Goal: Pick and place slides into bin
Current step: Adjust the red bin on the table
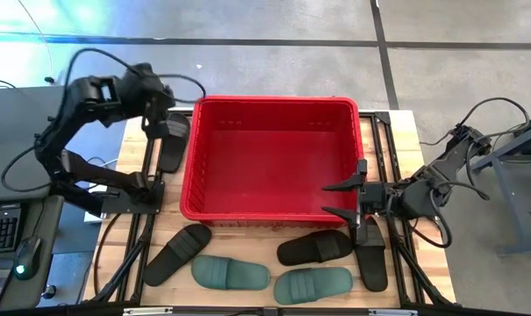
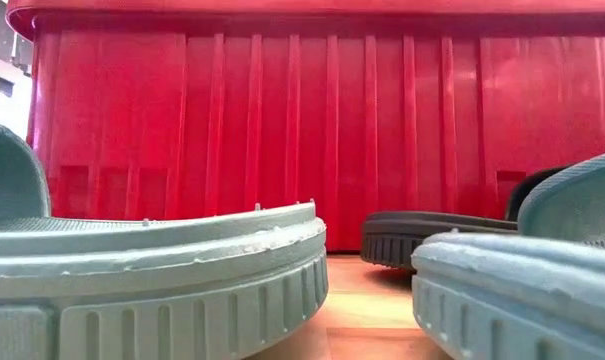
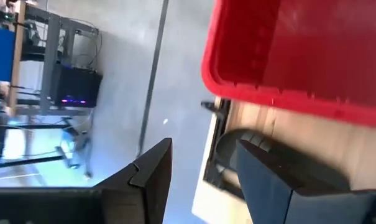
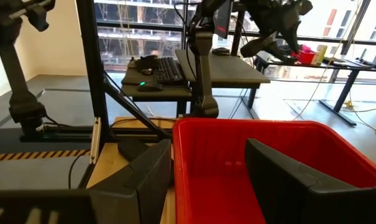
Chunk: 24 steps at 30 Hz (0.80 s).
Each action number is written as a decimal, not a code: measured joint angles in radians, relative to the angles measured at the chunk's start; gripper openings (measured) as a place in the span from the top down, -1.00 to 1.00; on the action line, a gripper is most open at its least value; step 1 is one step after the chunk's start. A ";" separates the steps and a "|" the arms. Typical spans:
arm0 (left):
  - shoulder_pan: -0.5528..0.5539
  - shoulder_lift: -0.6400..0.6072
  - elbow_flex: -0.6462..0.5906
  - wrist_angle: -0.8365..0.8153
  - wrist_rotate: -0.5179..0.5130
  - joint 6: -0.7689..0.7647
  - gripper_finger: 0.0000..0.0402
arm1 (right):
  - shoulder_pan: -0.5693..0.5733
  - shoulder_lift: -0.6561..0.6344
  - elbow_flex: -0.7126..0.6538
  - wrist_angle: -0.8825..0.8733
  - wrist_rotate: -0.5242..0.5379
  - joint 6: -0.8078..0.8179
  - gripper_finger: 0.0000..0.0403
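The red bin (image 1: 274, 211) stands at the table's middle, and nothing shows inside it. One black slide (image 1: 173, 145) lies on its sole by the bin's left wall. My left gripper (image 1: 164, 118) hovers open over that slide's far end, which shows between its fingers in the left wrist view (image 3: 228, 146). My right gripper (image 1: 340, 199) is open and empty over the bin's near right corner, its fingers level and pointing toward the table's left. In front of the bin lie two black slides (image 1: 177, 253) (image 1: 315, 247) and two green slides (image 1: 230, 272) (image 1: 313, 283). A third black slide (image 1: 371, 263) lies under my right arm.
Black frame rails (image 1: 142, 228) run along the table's left and right sides. In the low view the two green slides (image 2: 152, 290) (image 2: 522, 280) fill the foreground before the bin's near wall (image 2: 282, 130). Desks and a keyboard (image 1: 0, 224) stand beyond the table's left edge.
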 joint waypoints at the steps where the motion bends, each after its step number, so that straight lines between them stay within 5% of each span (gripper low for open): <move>1: -0.001 -0.001 -0.025 0.000 -0.017 0.013 0.19 | 0.000 0.000 0.000 -0.003 0.000 0.000 0.02; 13: 0.009 0.001 -0.403 -0.001 -0.064 0.134 0.19 | 0.000 0.000 0.000 -0.026 0.000 0.005 0.02; 21: 0.291 -0.022 -0.505 0.006 0.005 0.225 0.19 | 0.000 0.000 0.000 -0.095 0.000 0.142 0.02; 24: 0.312 -0.046 -0.507 0.014 0.020 0.277 0.19 | 0.000 0.000 0.000 -0.126 0.001 0.188 0.02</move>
